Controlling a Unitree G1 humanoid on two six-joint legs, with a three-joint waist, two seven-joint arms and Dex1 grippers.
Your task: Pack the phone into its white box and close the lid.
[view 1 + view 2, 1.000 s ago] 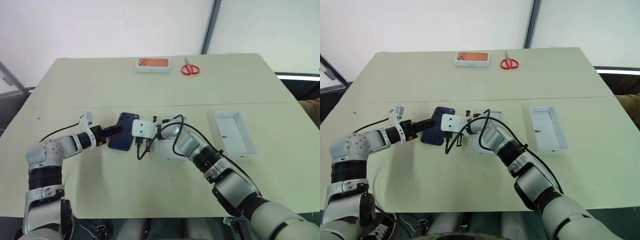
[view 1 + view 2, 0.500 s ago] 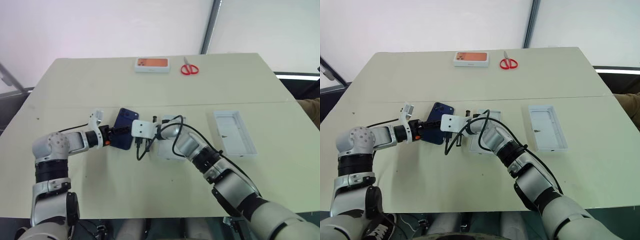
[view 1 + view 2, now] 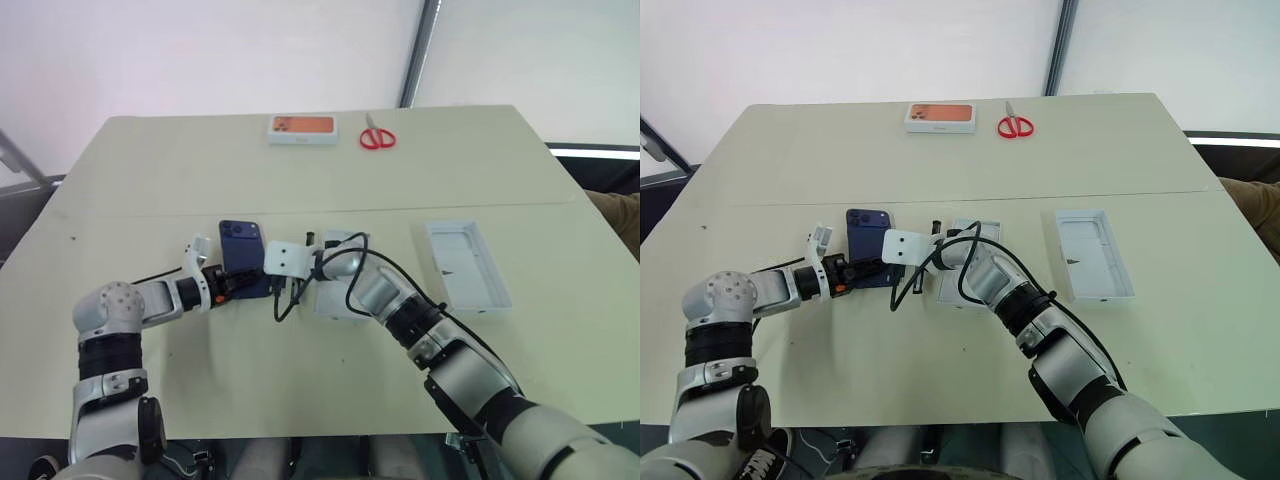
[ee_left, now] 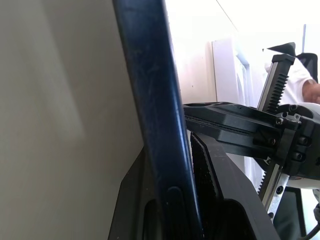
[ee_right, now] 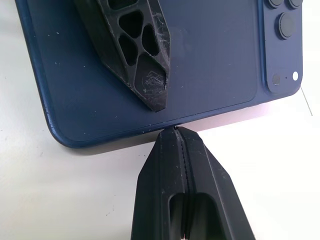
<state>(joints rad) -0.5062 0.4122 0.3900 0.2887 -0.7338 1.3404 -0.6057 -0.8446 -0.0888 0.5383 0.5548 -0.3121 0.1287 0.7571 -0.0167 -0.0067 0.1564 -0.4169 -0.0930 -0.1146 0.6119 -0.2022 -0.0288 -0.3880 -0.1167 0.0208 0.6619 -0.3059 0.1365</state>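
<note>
The phone (image 3: 240, 245), dark navy with its camera cluster at the far end, lies back up on the table left of centre. My left gripper (image 4: 167, 145) is shut on its near end, and one of its fingers (image 5: 135, 50) rests across the back. My right gripper (image 5: 175, 131) is shut with nothing in it, its tips touching the phone's right edge. Under my right forearm the white box (image 3: 338, 300) is partly hidden. The lid (image 3: 470, 265) lies open side up further right.
An orange-topped box (image 3: 304, 128) and red scissors (image 3: 379, 137) lie at the table's far edge. A black cable (image 3: 285, 300) loops below my right wrist. The near part of the table (image 3: 300, 380) is bare.
My left gripper has closed on the phone's near end. The phone has turned from tilted to pointing straight away. The right arm has kept still.
</note>
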